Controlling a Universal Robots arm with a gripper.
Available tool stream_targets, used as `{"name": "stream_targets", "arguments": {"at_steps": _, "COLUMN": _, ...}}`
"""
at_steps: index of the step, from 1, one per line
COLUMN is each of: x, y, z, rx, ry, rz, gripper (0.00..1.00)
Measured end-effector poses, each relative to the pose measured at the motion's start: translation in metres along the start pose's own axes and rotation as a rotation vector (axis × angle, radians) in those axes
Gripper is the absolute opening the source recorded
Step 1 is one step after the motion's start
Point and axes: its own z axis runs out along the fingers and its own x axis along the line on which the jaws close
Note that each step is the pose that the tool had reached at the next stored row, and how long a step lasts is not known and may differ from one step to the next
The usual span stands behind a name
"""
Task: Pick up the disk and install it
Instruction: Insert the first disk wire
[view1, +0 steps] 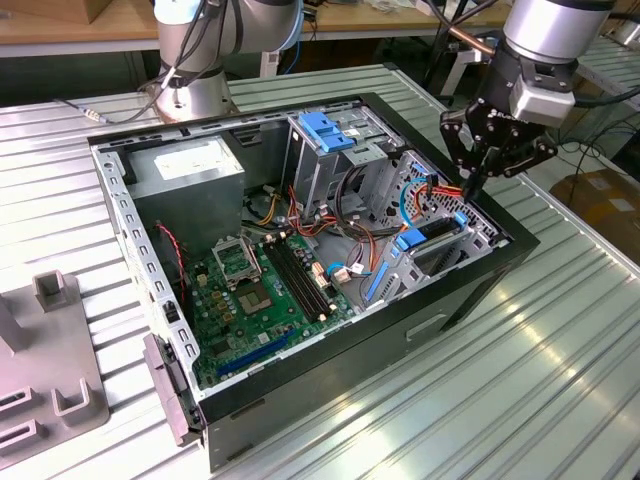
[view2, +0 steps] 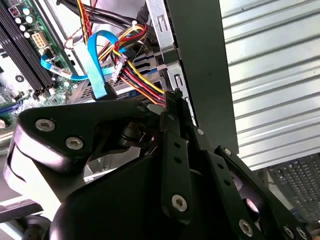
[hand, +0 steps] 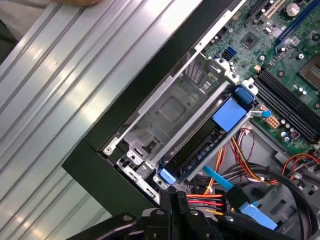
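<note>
Disk (hand: 197, 147): dark flat slab, blue side rails, blue end tabs, slotted into metal bay (hand: 170, 107) at case (hand: 100, 145) corner.

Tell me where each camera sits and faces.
Exterior view: off the arm, looking down into the open computer case; arm and gripper show.
First wrist view: at the wrist, facing the disk in its bay; gripper shows.
Second wrist view: at the wrist, facing cables; gripper shows.
All three share the gripper and the computer case.

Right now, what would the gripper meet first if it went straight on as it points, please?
Probably the red and yellow cable bundle right at the gripper; the disk lies close by, so depth leaves doubt.
</note>
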Motion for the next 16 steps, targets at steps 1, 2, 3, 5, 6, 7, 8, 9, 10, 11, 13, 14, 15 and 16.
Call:
{"name": "stream_targets", "arguments": {"at_steps": 1, "x": 0.0000, "y": 0.0000, "z": 0.0002, "rx": -0.0023, "ry": 0.0006, "rz": 0.022, "gripper": 0.16}}
{"name": "stream_targets", "arguments": {"at_steps": 2, "x": -0.0001, "y": 0.0001, "z": 0.0004, "rx": -0.0043, "ry": 0.0012, "rz": 0.041, "gripper": 0.16}}
{"name": "stream_targets", "arguments": {"at_steps": 3, "x": -0.0001, "y": 0.0000, "z": 0.0005, "rx": -0.0053, "ry": 0.0014, "rz": 0.051, "gripper": 0.16}}
{"name": "stream_targets", "arguments": {"at_steps": 5, "x": -0.0002, "y": 0.0001, "z": 0.0006, "rx": -0.0077, "ry": 0.0021, "rz": 0.073, "gripper": 0.16}}
{"name": "stream_targets", "arguments": {"at_steps": 6, "x": -0.0002, "y": 0.0001, "z": 0.0007, "rx": -0.0089, "ry": 0.0024, "rz": 0.084, "gripper": 0.16}}
{"name": "stream_targets", "arguments": {"at_steps": 7, "x": -0.0002, "y": 0.0001, "z": 0.0008, "rx": -0.0100, "ry": 0.0027, "rz": 0.095, "gripper": 0.16}}
{"name": "stream_targets", "arguments": {"at_steps": 8, "x": -0.0002, "y": 0.0001, "z": 0.0009, "rx": -0.0111, "ry": 0.0030, "rz": 0.106, "gripper": 0.16}}
{"name": "stream_targets", "arguments": {"at_steps": 9, "x": -0.0002, "y": 0.0001, "z": 0.0010, "rx": -0.0124, "ry": 0.0034, "rz": 0.118, "gripper": 0.16}}
{"name": "stream_targets", "arguments": {"at_steps": 10, "x": -0.0002, "y": 0.0001, "z": 0.0011, "rx": -0.0139, "ry": 0.0038, "rz": 0.132, "gripper": 0.16}}
{"name": "stream_targets", "arguments": {"at_steps": 11, "x": -0.0002, "y": 0.0002, "z": 0.0013, "rx": -0.0163, "ry": 0.0045, "rz": 0.154, "gripper": 0.16}}
{"name": "stream_targets", "arguments": {"at_steps": 13, "x": -0.0003, "y": 0.0001, "z": 0.0017, "rx": -0.0229, "ry": 0.0063, "rz": 0.216, "gripper": 0.16}}
{"name": "stream_targets", "arguments": {"at_steps": 14, "x": -0.0003, "y": 0.0002, "z": 0.0019, "rx": -0.0252, "ry": 0.0069, "rz": 0.238, "gripper": 0.16}}
{"name": "stream_targets", "arguments": {"at_steps": 15, "x": -0.0003, "y": 0.0002, "z": 0.0019, "rx": -0.0267, "ry": 0.0073, "rz": 0.252, "gripper": 0.16}}
{"name": "stream_targets", "arguments": {"at_steps": 16, "x": -0.0003, "y": 0.0002, "z": 0.0020, "rx": -0.0284, "ry": 0.0077, "rz": 0.268, "gripper": 0.16}}
